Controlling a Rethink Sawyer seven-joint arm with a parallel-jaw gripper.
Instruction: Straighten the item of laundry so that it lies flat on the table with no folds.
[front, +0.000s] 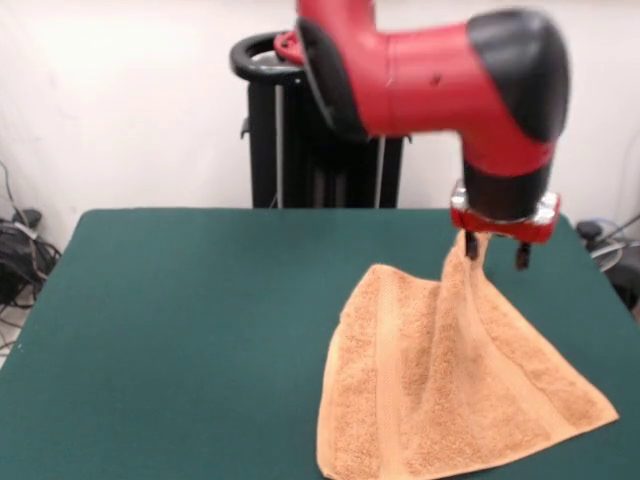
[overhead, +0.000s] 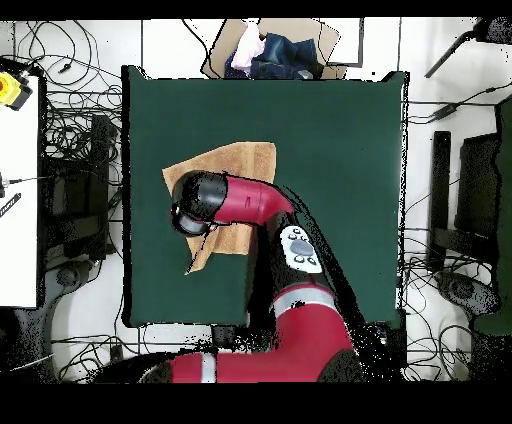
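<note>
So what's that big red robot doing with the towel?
The robot's gripper is open beside one corner of the orange towel, which stands up off the green table. The rest of the towel lies on the table, hanging down from the lifted corner like a little tent with ridges in it, so it isn't flat yet.

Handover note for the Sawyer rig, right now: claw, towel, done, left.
Claw: open beside one corner of the light orange-tan terry-cloth towel, which stands up off the table.
Towel: on the dark green felt-topped table, its other end resting on the surface; the lifted part stands by itself in a peak with long creases running down from it.
Done: corner raised.
Left: probably grasp the corner, pull it outward to take out the creases, lower it, release, and check the towel lies flat.
</note>
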